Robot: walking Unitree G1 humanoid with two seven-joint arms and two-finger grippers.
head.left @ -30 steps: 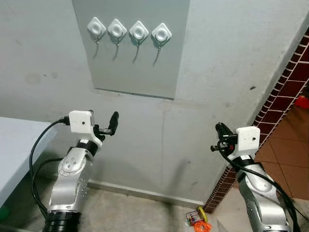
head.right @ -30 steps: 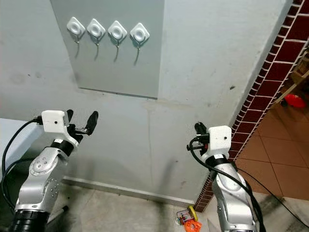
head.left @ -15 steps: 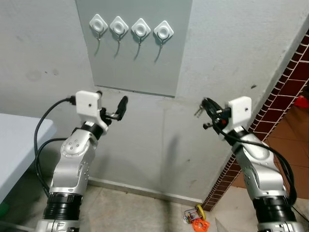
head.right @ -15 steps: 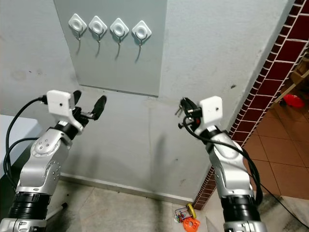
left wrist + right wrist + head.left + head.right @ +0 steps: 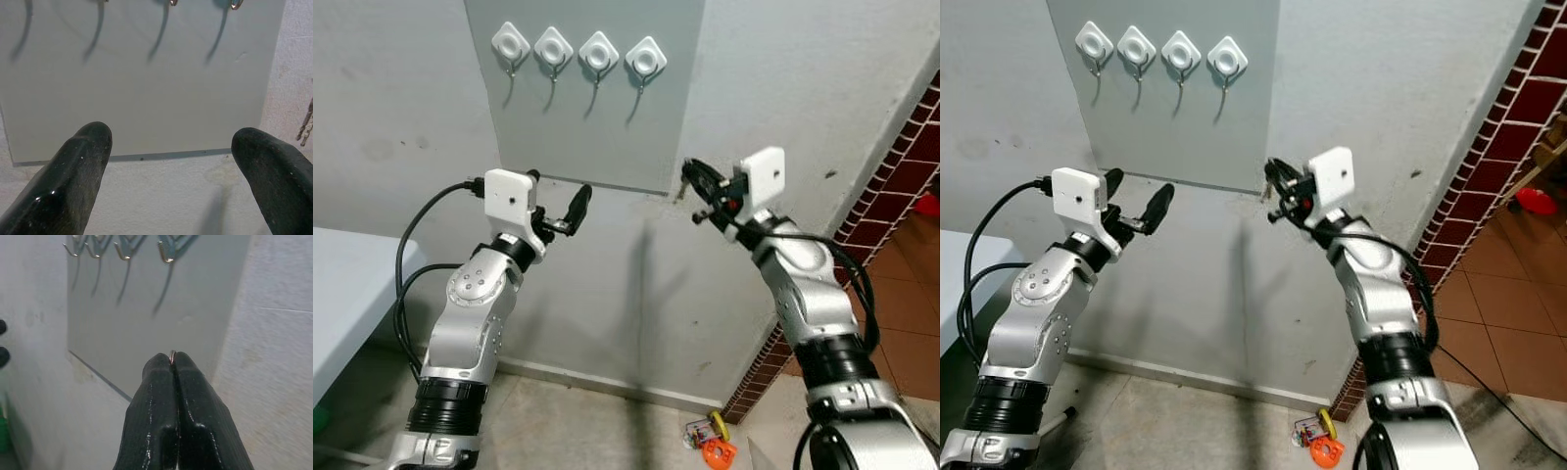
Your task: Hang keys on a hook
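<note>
Four white diamond-shaped hooks (image 5: 599, 51) sit in a row at the top of a grey panel (image 5: 597, 127) on the wall. My right gripper (image 5: 691, 172) is raised beside the panel's lower right corner, below the rightmost hook (image 5: 646, 61). It is shut on the keys' ring (image 5: 171, 354). The keys (image 5: 306, 122) dangle under its fingertips. My left gripper (image 5: 558, 190) is held up at the panel's lower edge, open and holding nothing, its two fingers (image 5: 80, 161) well apart.
A white table (image 5: 342, 284) stands at the left. A dark red brick wall (image 5: 901, 166) runs down the right, with orange floor tiles beyond it. Small colourful toys (image 5: 713, 441) lie on the floor at the wall's foot.
Both arms have risen. My right gripper has carried the keys up and left, from low at the right to the panel's lower right corner. The left gripper rose to the panel's edge.
</note>
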